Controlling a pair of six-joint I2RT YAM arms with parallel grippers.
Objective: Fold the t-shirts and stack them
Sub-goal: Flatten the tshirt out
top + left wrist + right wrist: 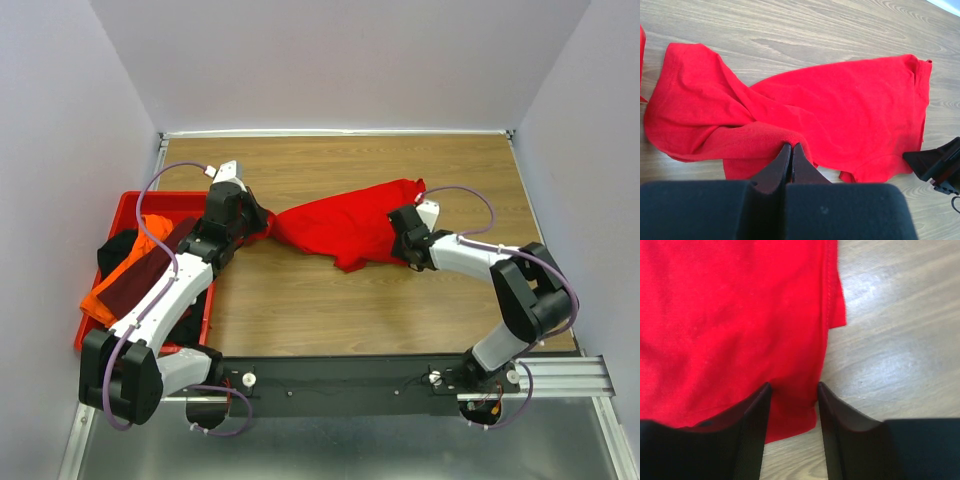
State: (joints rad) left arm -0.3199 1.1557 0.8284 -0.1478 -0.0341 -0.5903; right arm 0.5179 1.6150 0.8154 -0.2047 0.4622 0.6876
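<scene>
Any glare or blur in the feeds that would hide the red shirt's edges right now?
Right wrist: pale glare patches on the wooden table beside the red t-shirt, hem readable; the right hand is dark with little detail. Left wrist: cloth sharp and evenly lit; the left hand is a dark foreground mass. Top external: even light, soft shadows only.

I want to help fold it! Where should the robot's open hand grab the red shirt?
Probably the stitched edge of the red shirt near its corner, where the cloth lies flat on the table. The right gripper hangs open over that edge, so straight down from above looks best. The left gripper pinches a bunched fold at the other end.
</scene>
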